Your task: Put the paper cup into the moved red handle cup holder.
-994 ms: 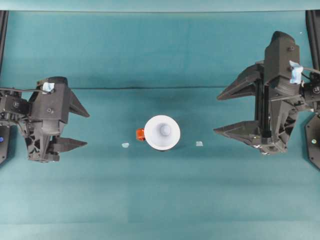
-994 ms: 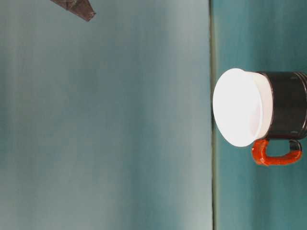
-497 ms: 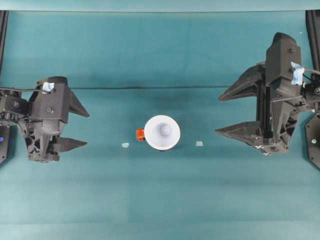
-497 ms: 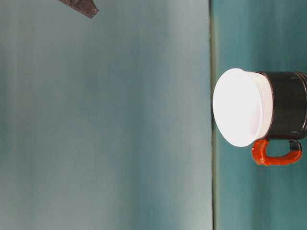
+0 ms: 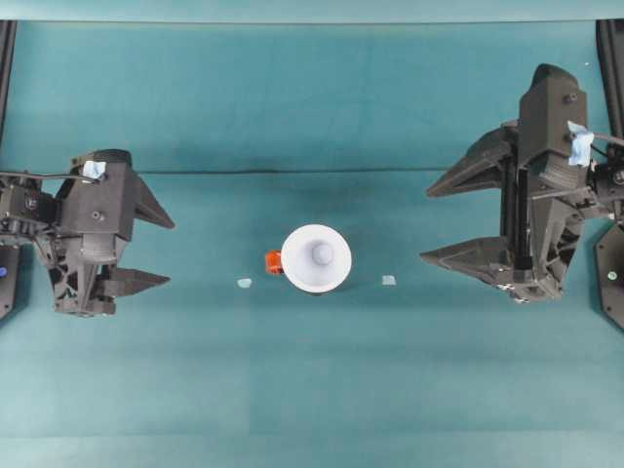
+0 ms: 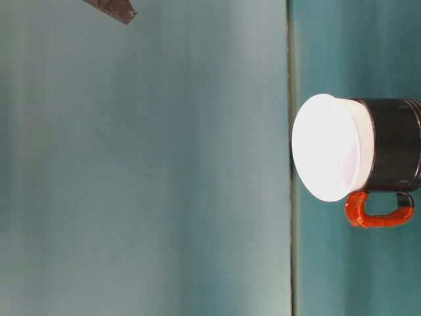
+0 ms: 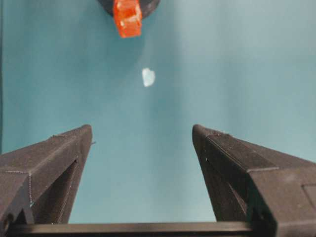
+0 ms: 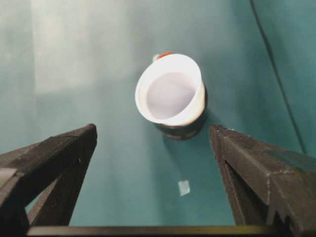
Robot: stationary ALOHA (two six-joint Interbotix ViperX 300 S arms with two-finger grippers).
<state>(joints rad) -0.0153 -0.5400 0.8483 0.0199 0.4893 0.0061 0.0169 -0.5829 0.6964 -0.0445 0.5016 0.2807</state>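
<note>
Paper cup (image 5: 316, 257) seated in red handle cup holder (image 6: 395, 145), hiding holder interior; both end effectors wide open, empty.

The paper cup (image 5: 316, 258), white and tapered, sits upright inside the red handle cup holder (image 6: 395, 153), rim protruding above it. The glossy black holder stands mid-table, its orange-red handle (image 5: 274, 261) projecting toward the left arm's side.

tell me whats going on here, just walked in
Nothing is being handled right now. The white paper cup already sits inside the black holder with the red handle, in the middle of the table. The left hand and right hand are both open and empty, off to either side of the cup. The job looks done.
</note>
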